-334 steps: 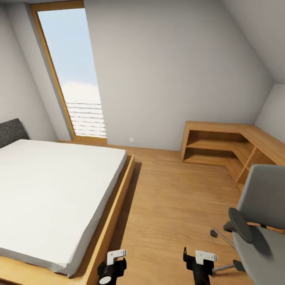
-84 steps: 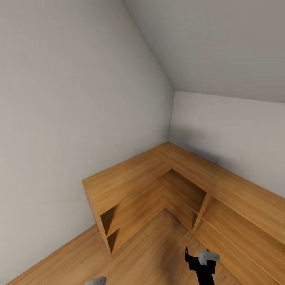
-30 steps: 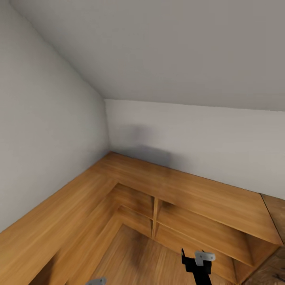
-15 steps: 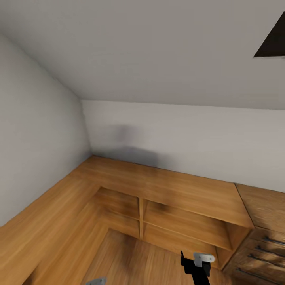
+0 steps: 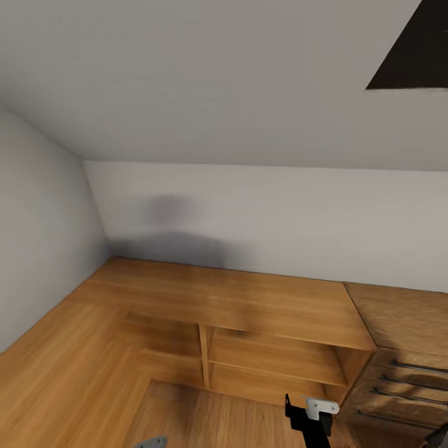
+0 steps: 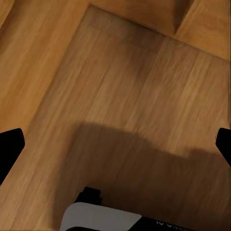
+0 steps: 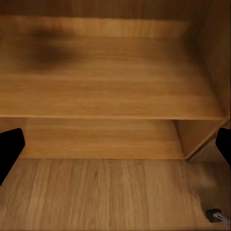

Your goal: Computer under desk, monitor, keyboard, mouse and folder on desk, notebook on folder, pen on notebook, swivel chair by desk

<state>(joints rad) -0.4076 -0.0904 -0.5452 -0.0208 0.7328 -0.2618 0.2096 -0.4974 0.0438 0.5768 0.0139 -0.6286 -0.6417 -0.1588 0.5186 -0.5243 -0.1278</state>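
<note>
2 grippers are seen at the lower edge of the head view: the right gripper [image 5: 313, 415] above the wood floor [image 5: 205, 417] near the low light-wood shelving [image 5: 249, 323], the left gripper [image 5: 151, 442] as a grey tip. In both wrist views the dark fingertips [image 6: 10, 147] [image 7: 9, 144] sit at opposite edges, spread wide with nothing between them. A dark skylight [image 5: 410, 53] is set in the sloped ceiling of the bedroom, and a darker drawer unit [image 5: 404, 379] with bar handles adjoins the shelving.
</note>
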